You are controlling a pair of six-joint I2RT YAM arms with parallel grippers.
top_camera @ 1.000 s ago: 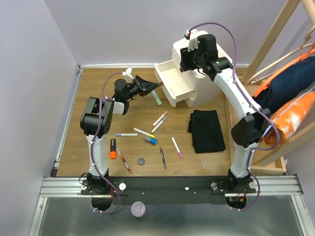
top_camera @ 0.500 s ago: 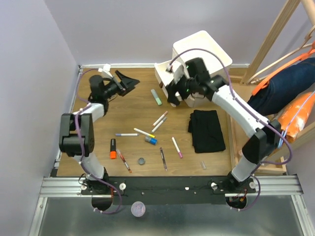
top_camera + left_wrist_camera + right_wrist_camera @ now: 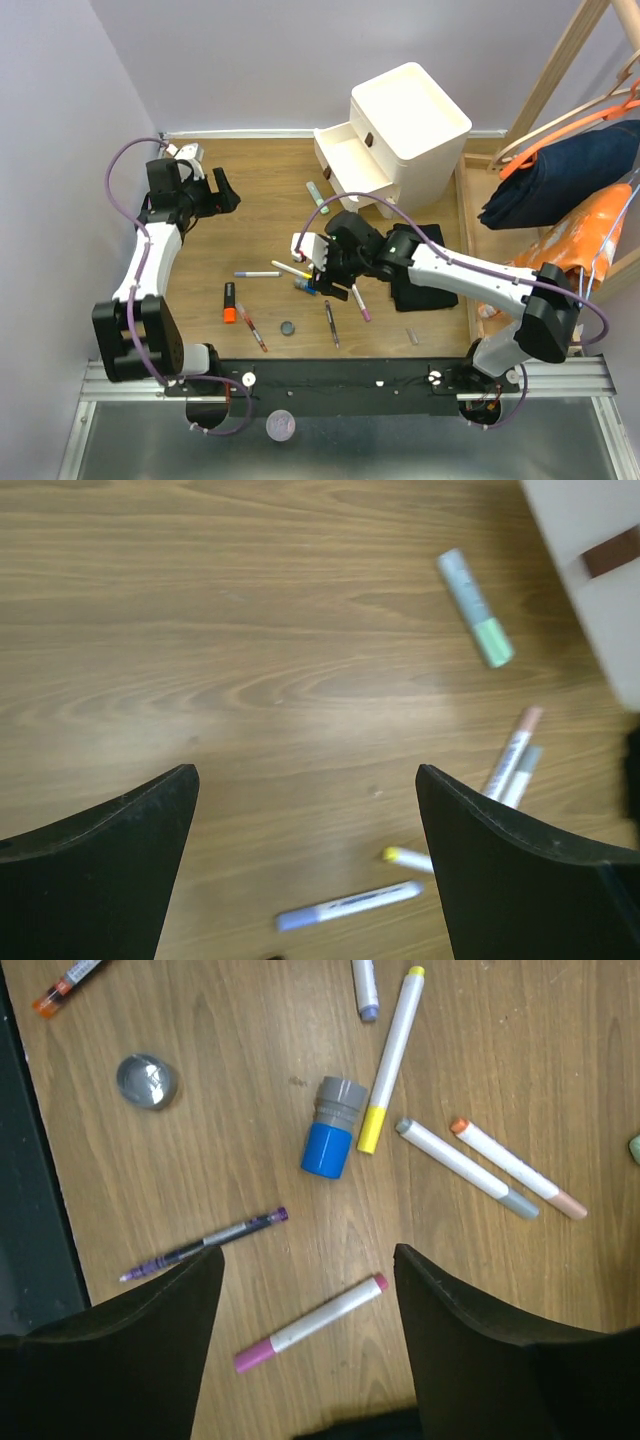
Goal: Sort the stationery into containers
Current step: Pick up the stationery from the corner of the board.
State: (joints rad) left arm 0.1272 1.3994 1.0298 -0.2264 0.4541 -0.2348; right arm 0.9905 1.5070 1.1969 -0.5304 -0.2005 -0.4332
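Observation:
Stationery lies scattered on the wooden table. My right gripper (image 3: 325, 282) (image 3: 308, 1253) hangs open above a pink-capped white marker (image 3: 310, 1324) (image 3: 360, 300), with nothing held. Around it lie a purple pen (image 3: 205, 1245), a blue-and-grey cap (image 3: 328, 1140), a yellow-tipped marker (image 3: 390, 1060) and two more white markers (image 3: 490, 1168). My left gripper (image 3: 225, 192) (image 3: 305, 772) is open and empty at the far left, above bare wood. A pale-green highlighter (image 3: 475, 608) (image 3: 317, 193) lies near the white cabinet (image 3: 410, 110), whose lower drawer (image 3: 345, 165) stands pulled out.
An orange highlighter (image 3: 229, 303), a red pen (image 3: 252, 328), a blue-capped pen (image 3: 257, 273) and a grey disc (image 3: 287, 327) lie at the near left. A folded black cloth (image 3: 425, 280) lies under my right arm. A wooden clothes rack (image 3: 560, 90) stands at the right.
My left gripper drew back from the drawer to the far left corner and opened wide. My right arm came down from the cabinet to hover over the pens in the middle.

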